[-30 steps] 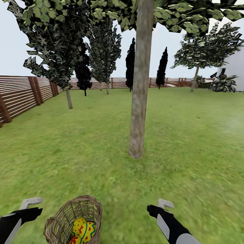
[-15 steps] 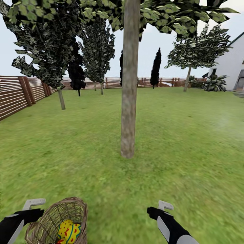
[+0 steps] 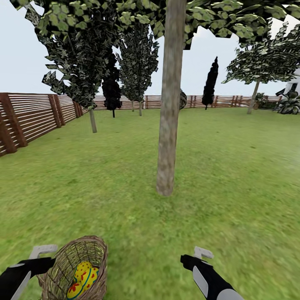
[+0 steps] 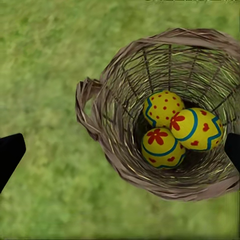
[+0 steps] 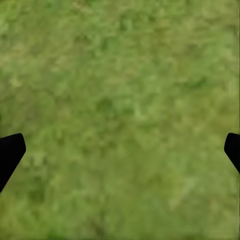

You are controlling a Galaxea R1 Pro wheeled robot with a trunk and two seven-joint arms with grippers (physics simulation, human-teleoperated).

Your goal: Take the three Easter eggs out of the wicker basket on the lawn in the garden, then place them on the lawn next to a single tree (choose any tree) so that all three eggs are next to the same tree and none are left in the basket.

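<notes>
The wicker basket (image 3: 79, 268) rests on the lawn (image 3: 125, 216) at the bottom left of the head view, with yellow Easter eggs (image 3: 84, 276) inside. My left gripper (image 3: 41, 251) is just left of it, open. In the left wrist view the gripper (image 4: 121, 152) hovers over the basket (image 4: 115, 155), and three eggs (image 4: 162, 107) (image 4: 196, 129) (image 4: 159, 145) lie together inside. My right gripper (image 3: 202, 253) is open over bare grass, right of the basket. Its dark fingertips (image 5: 10, 155) stand wide apart. A thick grey-brown tree (image 3: 168, 125) stands a short way ahead.
A brown slat fence (image 3: 29, 121) runs along the left and the far end. Thin-trunked trees (image 3: 92, 118) and dark narrow trees (image 3: 209, 87) stand near the fence. Open grass lies all around the thick trunk.
The whole scene shifted left and then back right, so the camera moved. The basket now shows a little closer to my left gripper. Both grippers have stayed open.
</notes>
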